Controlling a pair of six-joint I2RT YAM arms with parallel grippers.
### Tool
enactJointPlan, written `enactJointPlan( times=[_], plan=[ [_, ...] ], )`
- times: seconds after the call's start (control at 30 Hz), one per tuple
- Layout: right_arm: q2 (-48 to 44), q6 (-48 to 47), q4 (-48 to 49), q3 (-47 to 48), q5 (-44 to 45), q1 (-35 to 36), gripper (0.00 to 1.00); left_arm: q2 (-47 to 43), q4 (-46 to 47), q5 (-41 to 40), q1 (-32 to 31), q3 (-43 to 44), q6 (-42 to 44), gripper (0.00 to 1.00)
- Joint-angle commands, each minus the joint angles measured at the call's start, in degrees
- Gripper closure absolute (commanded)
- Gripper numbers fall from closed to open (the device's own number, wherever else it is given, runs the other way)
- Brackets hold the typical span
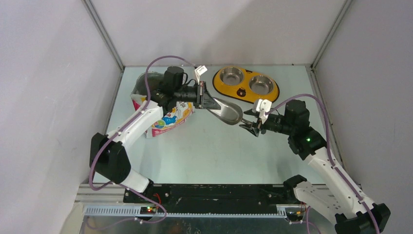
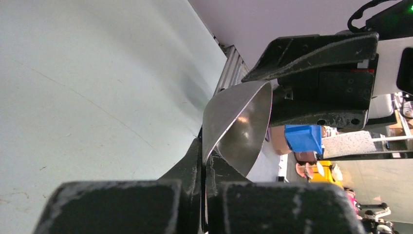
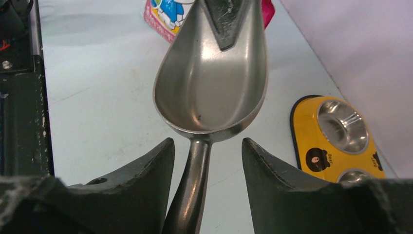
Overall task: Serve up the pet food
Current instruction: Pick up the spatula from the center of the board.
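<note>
The tabletop (image 1: 204, 156) was pale and wide. On its far left stood the bag (image 1: 168, 119), partly behind the left arm. The yellow feeder (image 1: 246, 85) lay at the far side, more to the right, and both its bowls were bare. Between them the scoop (image 1: 228, 111) hung in the air, bare inside too. No food showed anywhere; it was likely in the bag. The left fingers (image 1: 207, 101) were closed tight on the scoop's front lip. The right fingers (image 3: 141, 180) were apart, one on each side of the handle (image 3: 195, 190), not touching it. The step looked like passing the scoop over. To do it well, the right fingers should squeeze the handle firmly, and the left fingers should let go only after that.
</note>
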Motion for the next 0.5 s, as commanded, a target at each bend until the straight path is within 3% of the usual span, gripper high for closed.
enactJointPlan(
  times=[0.0, 0.1, 0.2, 0.37, 0.47],
  plan=[
    [1.1, -0.4, 2.7, 0.3, 1.3, 1.0, 0.48, 0.1, 0.6, 0.5, -1.0, 3.4, 1.2, 1.0],
    [1.2, -0.6, 2.6, 0.3, 1.7, 1.2, 0.57, -0.1, 0.7, 0.1, -1.0, 3.2, 1.3, 1.0],
    [1.5, -0.4, 2.9, 0.3, 2.6, 1.4, 0.78, -0.4, 0.8, -0.4, -1.0, 2.9, 1.2, 1.0],
    [1.8, 0.2, 3.8, 0.3, 4.8, 1.5, 0.99, -0.8, 0.9, -1.5, -1.0, 2.7, 1.3, 1.0],
    [1.6, 1.0, 4.8, 0.3, 7.0, 1.5, 1.0, -1.3, 0.8, -2.1, -1.0, 2.4, 1.4, 1.0]
  ],
)
